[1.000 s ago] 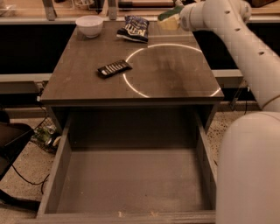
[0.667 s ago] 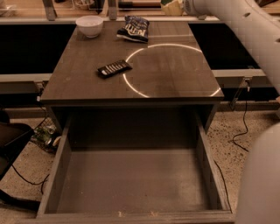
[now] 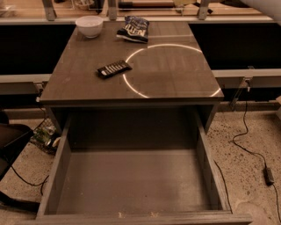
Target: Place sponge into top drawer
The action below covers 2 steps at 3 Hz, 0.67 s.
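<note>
The top drawer (image 3: 57,176) is pulled fully out below the grey cabinet top, and nothing lies on its flat grey bottom. My gripper (image 3: 184,3) is high at the back, above the far edge of the cabinet. The frame's top edge cuts it off, leaving none of it in view. A sliver of my white arm (image 3: 273,3) crosses the top right corner. I cannot make out the sponge for certain. It is neither on the cabinet top nor in the drawer.
On the cabinet top (image 3: 175,74) lie a white bowl (image 3: 89,26) at the back left, a blue snack bag (image 3: 134,29) at the back middle and a black remote (image 3: 114,69). A cable (image 3: 246,145) runs over the floor on the right. Dark clutter sits at the lower left.
My arm has swung up and to the right. It covered the right side a second ago and is now almost wholly out of frame. The gripper rose past the top edge.
</note>
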### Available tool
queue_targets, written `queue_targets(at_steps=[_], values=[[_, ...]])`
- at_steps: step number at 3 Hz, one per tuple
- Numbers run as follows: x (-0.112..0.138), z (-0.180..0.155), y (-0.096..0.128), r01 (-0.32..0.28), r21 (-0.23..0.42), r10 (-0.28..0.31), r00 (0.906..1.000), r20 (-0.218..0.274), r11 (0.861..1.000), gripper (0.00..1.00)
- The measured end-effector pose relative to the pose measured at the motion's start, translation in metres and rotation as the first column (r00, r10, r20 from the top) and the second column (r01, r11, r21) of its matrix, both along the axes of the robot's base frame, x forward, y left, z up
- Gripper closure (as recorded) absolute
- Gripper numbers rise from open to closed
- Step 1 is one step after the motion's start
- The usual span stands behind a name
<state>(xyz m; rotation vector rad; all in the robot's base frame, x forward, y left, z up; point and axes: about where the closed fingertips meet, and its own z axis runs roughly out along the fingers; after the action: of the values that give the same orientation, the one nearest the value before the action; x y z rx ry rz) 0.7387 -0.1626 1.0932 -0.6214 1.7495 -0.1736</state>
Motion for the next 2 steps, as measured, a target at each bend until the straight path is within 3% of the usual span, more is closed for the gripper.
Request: queue_targets(at_steps=[1,2], values=[[-0.046,0.0,-0.018,0.002,0.019,-0.001,1.0,-0.006,1.0,1.0],[-0.077,-0.026,-0.033,-0.002,0.006,0.003,0.9981,-0.061,1.0,1.0]])
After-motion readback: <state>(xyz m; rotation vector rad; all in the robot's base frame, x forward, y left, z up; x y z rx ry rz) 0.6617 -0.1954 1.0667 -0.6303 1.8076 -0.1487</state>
